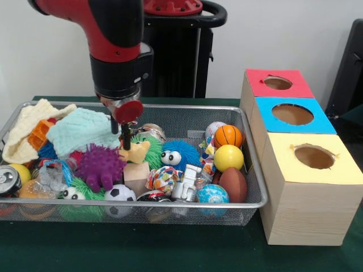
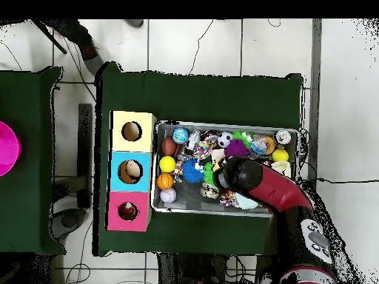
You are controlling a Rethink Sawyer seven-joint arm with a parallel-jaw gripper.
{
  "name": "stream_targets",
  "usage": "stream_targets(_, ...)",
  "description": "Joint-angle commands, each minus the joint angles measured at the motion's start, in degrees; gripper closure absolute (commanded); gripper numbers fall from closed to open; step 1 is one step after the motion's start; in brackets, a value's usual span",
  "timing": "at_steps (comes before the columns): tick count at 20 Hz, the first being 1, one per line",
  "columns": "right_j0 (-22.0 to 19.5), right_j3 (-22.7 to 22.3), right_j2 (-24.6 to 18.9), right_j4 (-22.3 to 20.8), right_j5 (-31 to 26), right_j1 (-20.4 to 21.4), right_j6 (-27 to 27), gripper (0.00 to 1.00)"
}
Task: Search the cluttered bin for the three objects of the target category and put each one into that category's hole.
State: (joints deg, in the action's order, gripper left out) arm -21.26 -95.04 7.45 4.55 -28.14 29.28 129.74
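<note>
The bin (image 1: 170, 106) is a shallow silver wire-mesh basket full of toys; it also shows in the overhead view (image 2: 222, 124). My gripper (image 1: 126, 140) reaches down into its middle, just above a yellow plush toy (image 1: 138, 152) and a green spiky ball (image 1: 152, 148), next to a purple spiky ball (image 1: 101, 166). The arm hides it in the overhead view. The hole (image 1: 278, 83) in the red-topped box is at the far right, beyond the bin, and shows in the overhead view (image 2: 128, 211).
Balls lie at the bin's right end: an orange basketball (image 1: 228, 135), a yellow ball (image 1: 228, 157), a brown football (image 1: 233, 184). Cloths (image 1: 79, 129) cover the left end. The blue-topped box (image 1: 292, 115) and yellow-topped box (image 1: 313, 157) stand beside the bin.
</note>
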Motion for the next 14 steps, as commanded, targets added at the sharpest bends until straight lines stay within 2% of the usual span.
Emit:
stream_targets(1, 2.53, -6.68, -3.81, 2.71, -0.34, -0.09, 9.08, 0.00)
stream_targets(8, 4.52, -7.99, -3.20, 3.22, 4.22, -0.88, 10.70, 0.00)
stream_targets(14, 5.63, -6.24, -0.86, 1.27, 12.96, -3.64, 10.94, 0.00)
